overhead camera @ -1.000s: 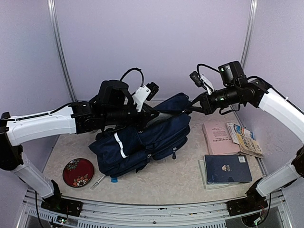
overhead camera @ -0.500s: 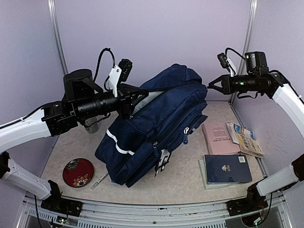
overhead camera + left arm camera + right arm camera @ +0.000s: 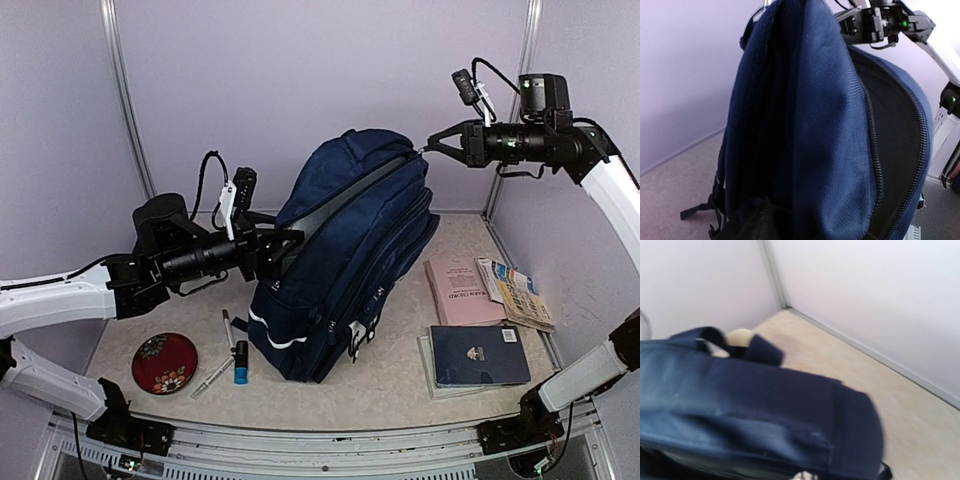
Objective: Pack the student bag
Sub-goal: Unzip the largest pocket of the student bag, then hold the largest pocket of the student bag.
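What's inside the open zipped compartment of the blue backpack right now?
Only dark lining shows inside the student bag behind its open zipper; the bottom is hidden by fabric and shadow.

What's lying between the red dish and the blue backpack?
Three things, in the top view: a dark-tipped pen, a black marker with a blue end, a pale pen.
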You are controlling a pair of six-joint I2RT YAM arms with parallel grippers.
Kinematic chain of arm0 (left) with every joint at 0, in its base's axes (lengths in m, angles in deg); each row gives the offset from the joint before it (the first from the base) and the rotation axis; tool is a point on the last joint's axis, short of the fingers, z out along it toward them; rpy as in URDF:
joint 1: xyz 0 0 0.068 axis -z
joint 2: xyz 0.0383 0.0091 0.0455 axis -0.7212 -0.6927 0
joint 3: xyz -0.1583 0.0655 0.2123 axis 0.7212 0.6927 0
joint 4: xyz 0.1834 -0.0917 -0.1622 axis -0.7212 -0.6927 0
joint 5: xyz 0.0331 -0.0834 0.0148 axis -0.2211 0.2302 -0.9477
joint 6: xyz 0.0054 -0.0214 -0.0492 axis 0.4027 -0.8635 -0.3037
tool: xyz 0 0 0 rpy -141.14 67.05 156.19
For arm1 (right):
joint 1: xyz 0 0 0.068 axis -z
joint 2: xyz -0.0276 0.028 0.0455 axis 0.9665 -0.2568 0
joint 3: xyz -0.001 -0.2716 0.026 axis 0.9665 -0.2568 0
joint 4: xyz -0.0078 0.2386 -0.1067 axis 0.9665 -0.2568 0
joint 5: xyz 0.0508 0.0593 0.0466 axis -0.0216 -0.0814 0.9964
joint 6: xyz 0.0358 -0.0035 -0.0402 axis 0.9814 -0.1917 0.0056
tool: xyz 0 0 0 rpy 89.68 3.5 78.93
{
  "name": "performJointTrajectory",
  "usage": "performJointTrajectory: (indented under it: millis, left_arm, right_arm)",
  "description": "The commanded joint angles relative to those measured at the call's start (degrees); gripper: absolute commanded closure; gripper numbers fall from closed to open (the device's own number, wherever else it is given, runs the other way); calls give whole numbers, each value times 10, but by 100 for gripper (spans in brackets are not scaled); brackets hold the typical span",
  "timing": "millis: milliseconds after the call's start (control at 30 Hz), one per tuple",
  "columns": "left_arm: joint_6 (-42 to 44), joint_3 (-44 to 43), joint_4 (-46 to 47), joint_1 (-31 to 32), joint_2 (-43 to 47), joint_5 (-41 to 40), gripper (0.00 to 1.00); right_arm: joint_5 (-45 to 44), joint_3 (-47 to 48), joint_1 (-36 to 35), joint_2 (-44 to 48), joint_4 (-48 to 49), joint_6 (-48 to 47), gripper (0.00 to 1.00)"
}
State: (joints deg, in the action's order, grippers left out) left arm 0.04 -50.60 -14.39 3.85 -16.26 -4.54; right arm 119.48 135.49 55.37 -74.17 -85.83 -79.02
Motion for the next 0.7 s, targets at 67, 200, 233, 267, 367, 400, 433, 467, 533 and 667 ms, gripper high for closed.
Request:
performJointTrajectory:
  millis: [67,200,233,267,367,400,433,467,533,667]
  left_arm:
    - [44,-31,-86,27,18,-65,23]
    - [83,-143,-204,81,-26,-189,10]
    - [76,-160,-214,82,-34,-198,7]
    - [71,-173,-219,83,-40,-202,5]
    - [73,-203,-221,83,-51,-222,2]
    - [78,-213,-221,84,-54,-235,2]
    - [83,-224,-224,85,-55,-242,2]
    - [87,-234,-227,85,-58,-244,2]
    - [99,-255,-234,86,-66,-244,1]
    - [124,-301,-258,86,-96,-252,2]
  right_arm:
    - [16,34,-94,-12,71,2,100]
    - [-11,44,-129,-29,76,2,100]
    - [-22,45,-139,-32,74,-1,100]
    - [-30,47,-149,-36,73,-5,100]
    - [-41,51,-170,-45,65,-12,100]
    - [-48,53,-175,-48,62,-14,100]
    - [-54,57,-181,-51,58,-17,100]
    - [-59,60,-186,-55,54,-19,100]
    - [-64,63,-192,-59,49,-20,100]
    - [-66,64,-202,-66,49,-23,100]
